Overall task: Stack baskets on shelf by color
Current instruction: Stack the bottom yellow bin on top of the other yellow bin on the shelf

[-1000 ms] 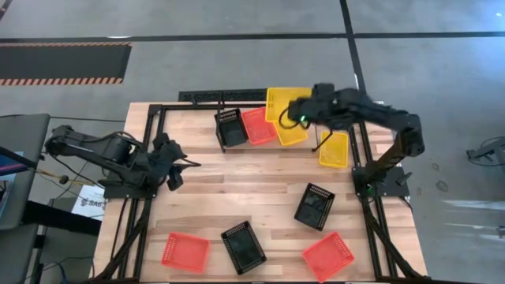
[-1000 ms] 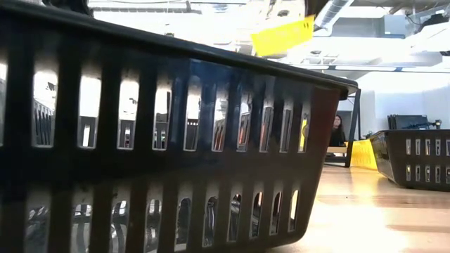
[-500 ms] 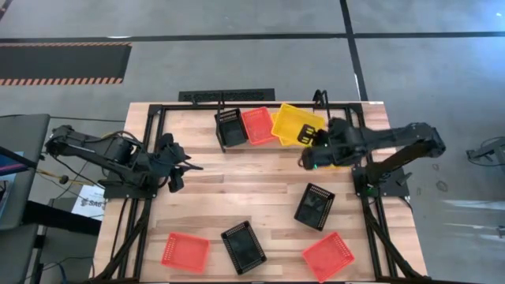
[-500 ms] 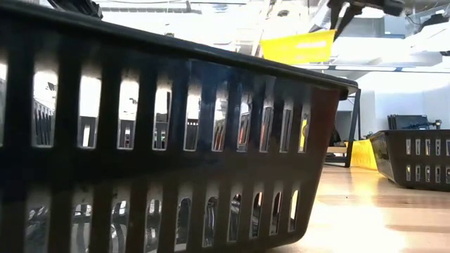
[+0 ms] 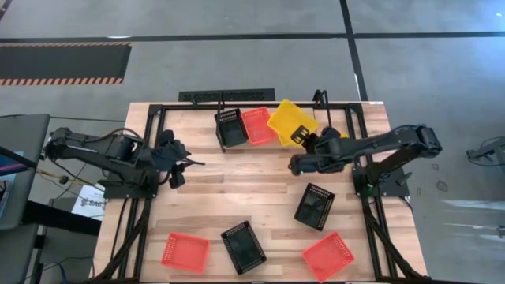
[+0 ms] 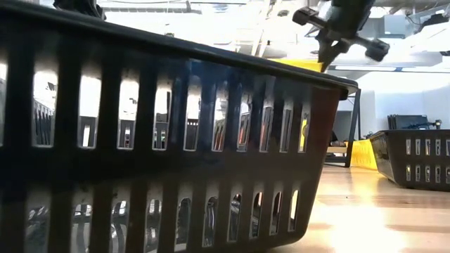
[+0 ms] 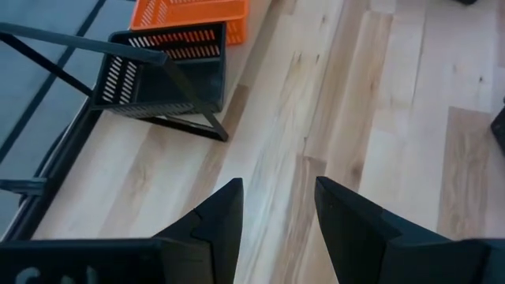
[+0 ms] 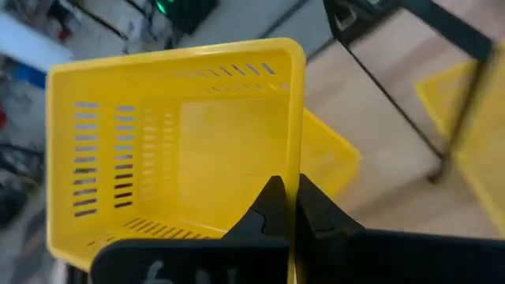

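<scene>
Left arm: the left gripper [image 5: 186, 162] waited over the left side of the pale wooden plank table [image 5: 252, 193], its two dark fingers [image 7: 217, 221] parted and holding nothing.
Near-edge baskets: a red-orange plastic mesh basket [image 5: 185, 252] and a black plastic mesh basket [image 5: 243, 247] lay near the front left, a second black mesh basket [image 5: 315, 207] and a second red-orange mesh basket [image 5: 327, 255] near the front right, all apart from one another and none yet stacked.
Shelf: the low black metal-rod shelf [image 5: 319, 99] stood along the far edge; a third black mesh basket [image 5: 231, 128] sat at its left end with a third red-orange mesh basket [image 5: 259, 125] just beside it on the right.
Carried basket: a yellow plastic mesh basket [image 5: 292, 123] hung tilted, right of the red-orange one; another yellow mesh basket [image 8: 327, 162] lay below it.
Right arm: the right gripper [image 5: 306, 139] was clamped on the near rim of the carried yellow basket, jaws pinched tight on the thin wall.
Step in hand: judged to be placing a yellow basket on the yellow stack at the shelf's right end.
Next move: it would call for levelling the tilted basket and squaring it over the yellow one beneath before release.
</scene>
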Available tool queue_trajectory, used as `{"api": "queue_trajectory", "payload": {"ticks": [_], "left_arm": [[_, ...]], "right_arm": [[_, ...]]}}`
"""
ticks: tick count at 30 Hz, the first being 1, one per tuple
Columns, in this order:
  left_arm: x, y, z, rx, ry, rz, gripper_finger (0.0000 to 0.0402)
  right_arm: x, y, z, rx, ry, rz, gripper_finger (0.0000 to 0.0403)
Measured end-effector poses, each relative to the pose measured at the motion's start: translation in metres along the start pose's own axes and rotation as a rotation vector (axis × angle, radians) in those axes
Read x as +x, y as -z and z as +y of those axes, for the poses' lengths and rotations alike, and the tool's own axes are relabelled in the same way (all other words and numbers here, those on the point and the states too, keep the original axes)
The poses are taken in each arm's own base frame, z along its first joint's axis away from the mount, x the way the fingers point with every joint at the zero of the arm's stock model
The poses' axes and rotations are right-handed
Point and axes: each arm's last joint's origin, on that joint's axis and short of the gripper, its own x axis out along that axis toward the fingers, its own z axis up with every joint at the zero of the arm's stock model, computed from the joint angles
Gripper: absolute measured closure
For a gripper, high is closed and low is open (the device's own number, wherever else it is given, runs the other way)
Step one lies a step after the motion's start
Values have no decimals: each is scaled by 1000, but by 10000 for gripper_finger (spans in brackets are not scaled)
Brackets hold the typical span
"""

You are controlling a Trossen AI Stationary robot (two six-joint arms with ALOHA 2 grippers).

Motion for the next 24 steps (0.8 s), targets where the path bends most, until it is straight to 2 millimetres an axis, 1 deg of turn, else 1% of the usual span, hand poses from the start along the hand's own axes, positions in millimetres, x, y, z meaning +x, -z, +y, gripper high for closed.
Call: {"api": "queue_trajectory", "payload": {"ticks": [3, 7, 13, 18, 21, 24], "left_arm": [[1, -1, 2, 6, -4, 4, 255], [2, -2, 5, 17, -17, 5, 255], [3, -3, 9, 26, -35, 9, 255], [4, -3, 11, 38, -45, 11, 255], [5, -5, 12, 40, -32, 6, 255], [5, -7, 12, 38, -8, -9, 255]], "right_arm": [[9, -4, 8, 31, -25, -39, 400], [17, -6, 16, 29, -40, -45, 399], [21, -8, 16, -4, -10, -16, 400], [22, -6, 12, -31, 15, 4, 400], [27, 2, 0, -17, 25, 13, 400], [30, 11, -12, 44, 22, 16, 400]]}}
